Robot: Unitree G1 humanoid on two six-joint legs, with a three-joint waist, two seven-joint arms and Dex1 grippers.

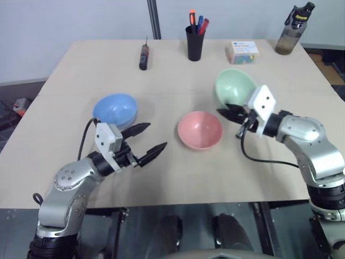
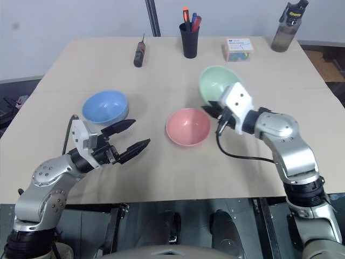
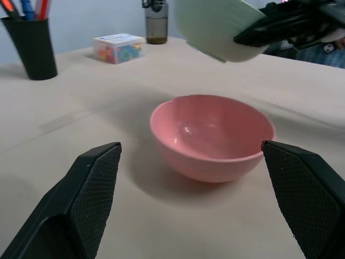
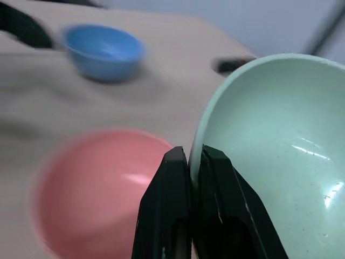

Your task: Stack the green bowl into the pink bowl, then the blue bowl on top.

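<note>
Mint-green, the green bowl [image 1: 235, 86] hangs tilted in the air, its rim pinched between the closed fingers of the right gripper [image 1: 233, 115], just beyond and to the right of the pink bowl [image 1: 200, 129]. The pink bowl sits upright on the table [image 1: 81, 70] near the middle, with nothing between the two bowls. The blue bowl [image 1: 115, 110] rests on the table well to the left. The left gripper [image 1: 148, 141] hovers just in front of the blue bowl with its fingers spread wide, pointing toward the pink bowl and holding nothing. Along the far edge stand a screwdriver [image 1: 144, 54], a black pen cup [image 1: 195, 42], a small box [image 1: 242, 52] and a bottle [image 1: 294, 28], all well apart from the bowls.
</note>
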